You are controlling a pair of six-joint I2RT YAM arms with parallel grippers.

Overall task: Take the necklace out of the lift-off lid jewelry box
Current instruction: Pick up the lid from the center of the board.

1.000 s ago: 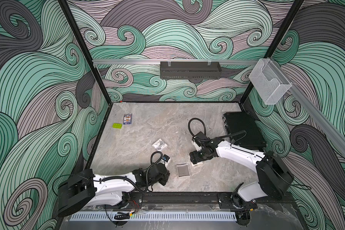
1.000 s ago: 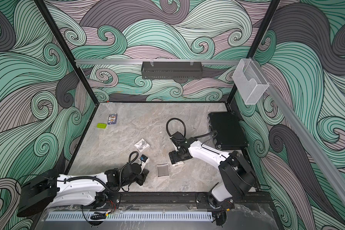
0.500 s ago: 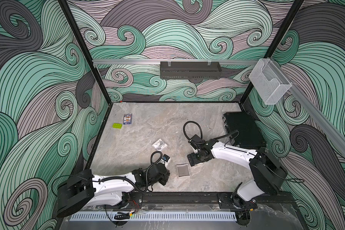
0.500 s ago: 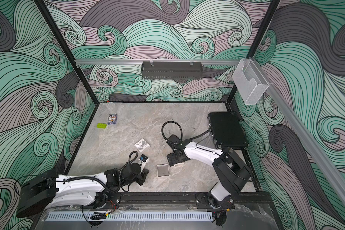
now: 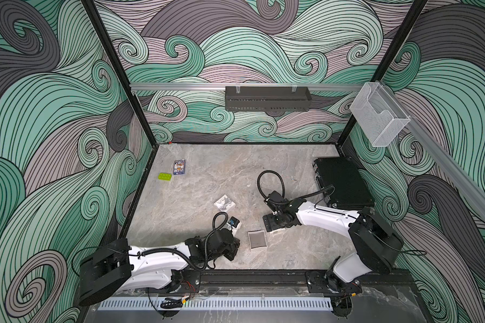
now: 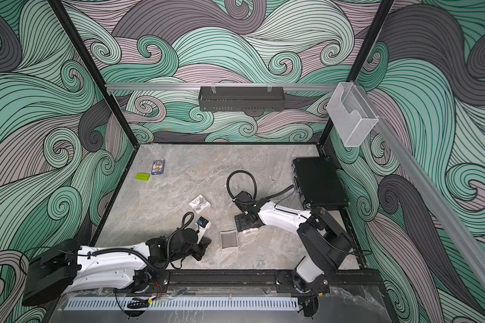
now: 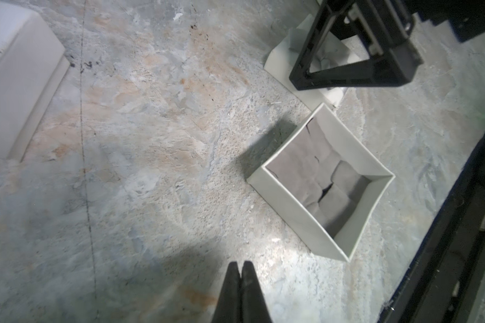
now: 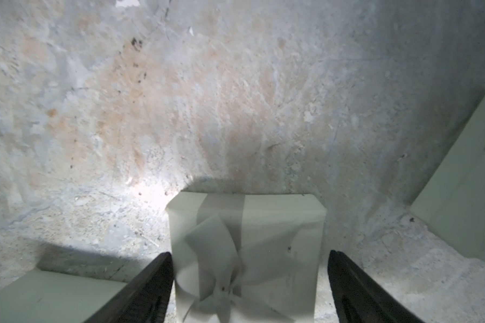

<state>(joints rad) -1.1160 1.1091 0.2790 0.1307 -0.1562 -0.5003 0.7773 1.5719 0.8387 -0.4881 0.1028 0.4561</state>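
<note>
Right end effector point(image 8: 249, 253) leftward — astride lid point(image 8: 277, 223)

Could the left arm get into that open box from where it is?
Probably yes. The open box sits close ahead of the left gripper with only table between, and its lid lies aside under the right gripper. The left gripper is shut, so it would need to open first.

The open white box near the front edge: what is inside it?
In the left wrist view, the open white box holds only a crumpled grey lining with a dark slit in it. Nothing lies on top of the lining. Whatever is under the lining is covered.
</note>
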